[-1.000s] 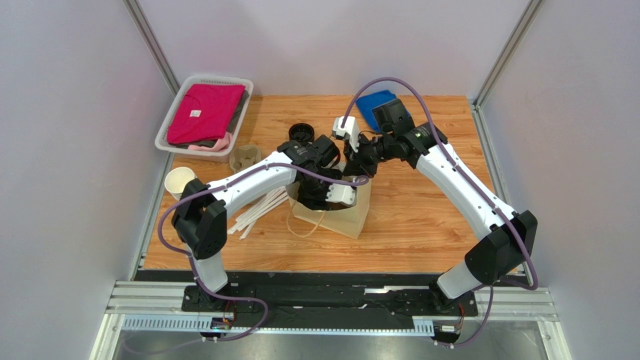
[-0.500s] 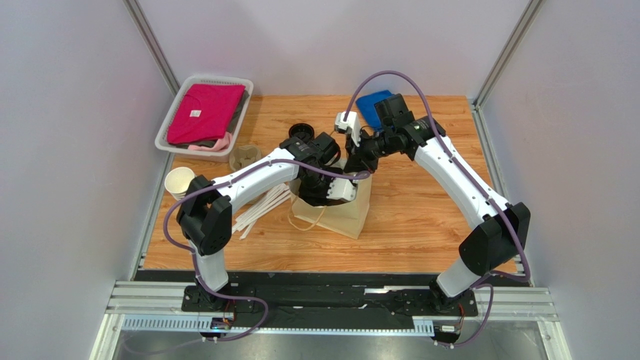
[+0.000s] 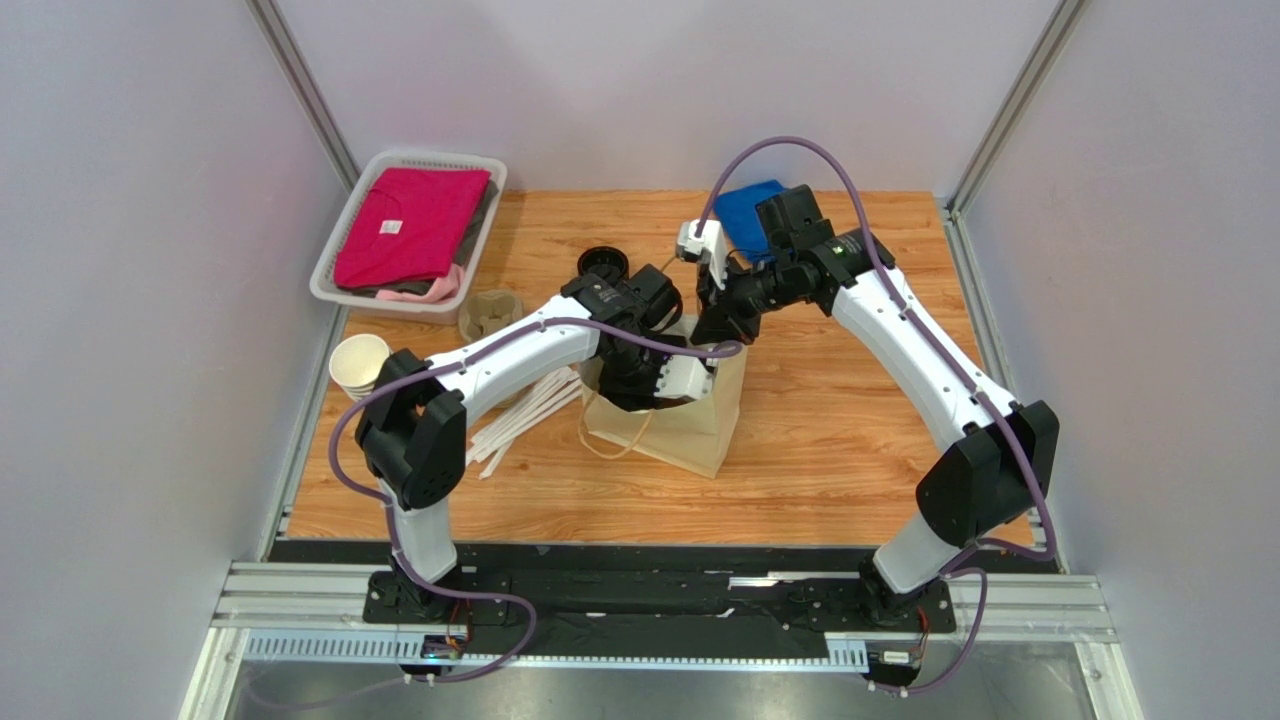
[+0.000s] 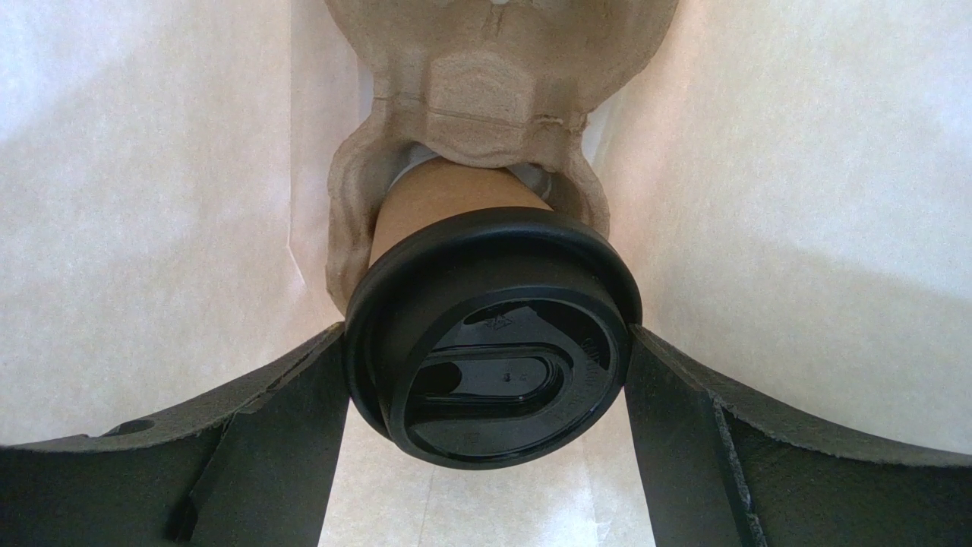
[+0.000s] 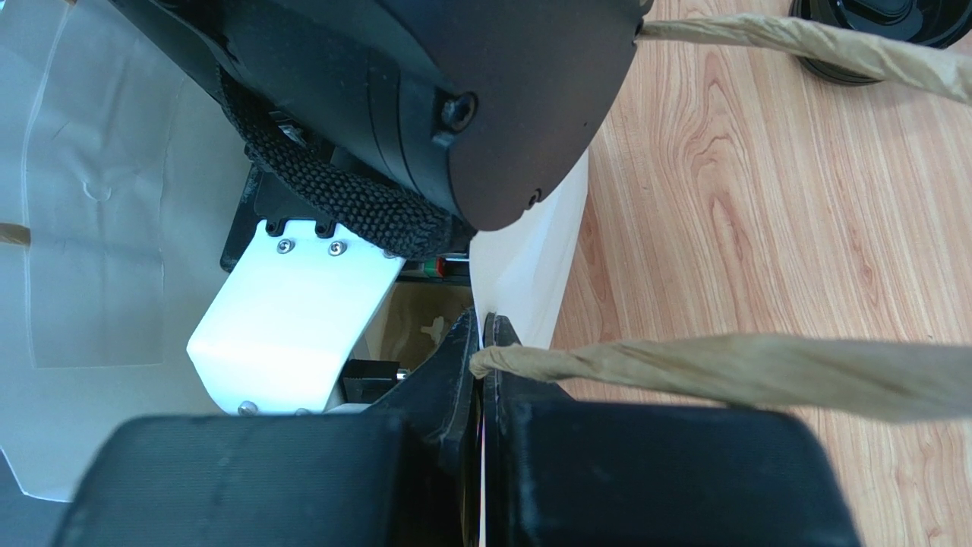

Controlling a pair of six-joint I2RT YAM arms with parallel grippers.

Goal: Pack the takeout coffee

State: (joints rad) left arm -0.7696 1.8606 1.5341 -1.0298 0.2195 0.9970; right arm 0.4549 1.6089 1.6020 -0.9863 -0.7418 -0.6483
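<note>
The takeout coffee (image 4: 491,342), a tan paper cup under a black lid, sits in a pulp cup carrier (image 4: 491,68) inside the paper bag (image 3: 684,428). My left gripper (image 4: 485,339) reaches down into the bag, and its two fingers press against opposite sides of the lid. In the top view the left gripper (image 3: 649,383) is sunk in the bag's mouth and the cup is hidden. My right gripper (image 5: 480,333) is shut on the bag's rim, right where a twisted paper handle (image 5: 730,370) is attached. It holds that side of the bag up.
A white basket (image 3: 334,258) with pink clothing stands at the back left. Lidless paper cups (image 3: 358,363), a spare pulp carrier (image 3: 489,315), white straws (image 3: 519,420) and loose black lids (image 3: 603,266) lie left of the bag. A blue object (image 3: 744,210) lies behind the right arm.
The right arm has drawn slightly back with the bag's rim. The left wrist has hardly moved inside the bag. Neither grip has changed.
</note>
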